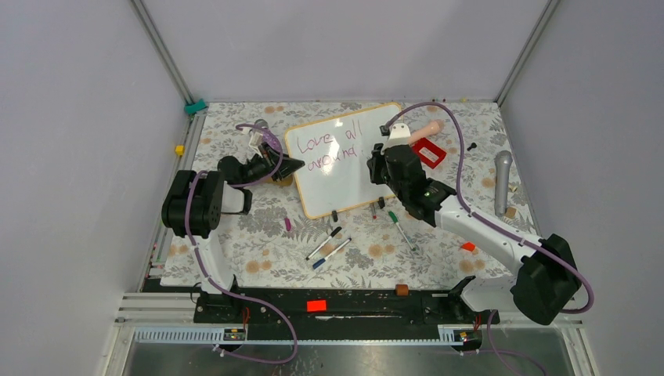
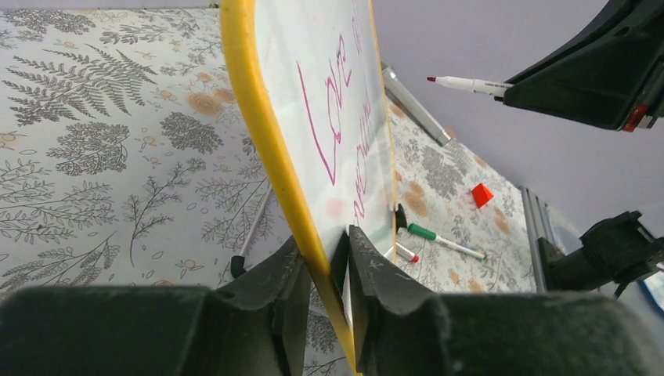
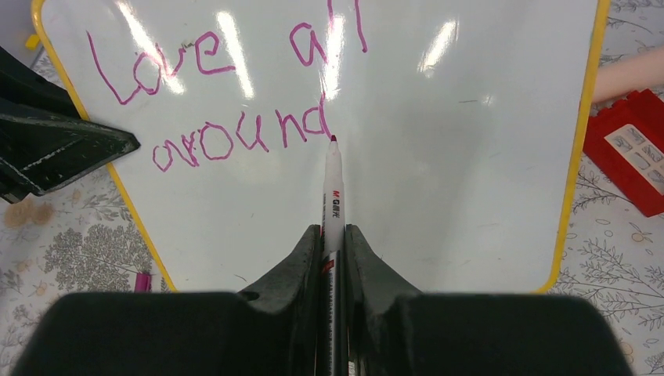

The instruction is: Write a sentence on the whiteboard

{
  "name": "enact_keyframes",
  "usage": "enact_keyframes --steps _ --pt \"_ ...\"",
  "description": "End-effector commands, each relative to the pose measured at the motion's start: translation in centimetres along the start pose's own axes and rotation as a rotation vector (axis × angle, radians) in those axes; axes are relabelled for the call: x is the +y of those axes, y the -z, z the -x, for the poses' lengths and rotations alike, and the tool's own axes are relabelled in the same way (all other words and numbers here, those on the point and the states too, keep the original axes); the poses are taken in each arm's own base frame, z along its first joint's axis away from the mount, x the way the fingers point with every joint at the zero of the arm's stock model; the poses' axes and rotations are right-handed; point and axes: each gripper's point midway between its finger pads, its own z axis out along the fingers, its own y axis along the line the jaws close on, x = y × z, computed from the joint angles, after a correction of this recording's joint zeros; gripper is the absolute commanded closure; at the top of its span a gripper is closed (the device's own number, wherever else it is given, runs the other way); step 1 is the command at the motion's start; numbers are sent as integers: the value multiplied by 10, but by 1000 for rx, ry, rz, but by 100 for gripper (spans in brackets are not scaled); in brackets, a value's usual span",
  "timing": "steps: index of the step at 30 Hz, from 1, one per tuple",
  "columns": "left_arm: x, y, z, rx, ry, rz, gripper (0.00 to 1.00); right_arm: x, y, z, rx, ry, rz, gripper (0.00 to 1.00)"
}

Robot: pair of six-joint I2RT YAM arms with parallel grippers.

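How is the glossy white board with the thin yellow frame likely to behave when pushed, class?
Probably stiff: the glossy white board with the thin yellow frame looks flat though the left gripper clamps only one edge. Likely slippery: its surface shows sharp glare streaks. Being thin, it seems light, so it might slide or pivot if unclamped.

Overhead, two wrist close-ups; common whiteboard (image 1: 346,185)

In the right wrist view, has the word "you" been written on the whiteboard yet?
No, the sentence on the whiteboard reads only "Love all" above "around", and the board below that is blank.
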Motion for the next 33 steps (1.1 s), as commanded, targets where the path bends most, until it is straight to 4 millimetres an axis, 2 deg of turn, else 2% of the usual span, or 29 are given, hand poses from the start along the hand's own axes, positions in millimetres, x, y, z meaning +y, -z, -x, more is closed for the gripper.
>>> enact_keyframes --steps 1,3,5,15,18,21,22,29,33 --pt "-2 5 -13 47 -84 -46 73 4 1 17 -73 -25 28 100" --pt "-4 5 -12 54 -82 -59 59 3 0 14 -70 -24 29 100" --pt "-5 4 -11 59 -68 -69 51 4 0 13 -66 -19 31 100" --pt "-8 12 -3 34 -97 -41 32 1 0 12 -74 -6 21 100" --pt "-4 17 -2 29 -55 -23 14 1 -2 11 -75 -8 22 100" --pt "-6 19 -3 28 -51 -18 6 1 -4 7 -67 -10 23 100" --pt "-2 26 2 15 -59 3 2 1 -5 6 -62 -9 24 100" --pt "-9 39 11 -30 -108 58 1 2 -6 2 -70 -22 34 100" --pt "-13 54 16 -87 -100 141 2 3 -6 1 -72 -25 37 100"
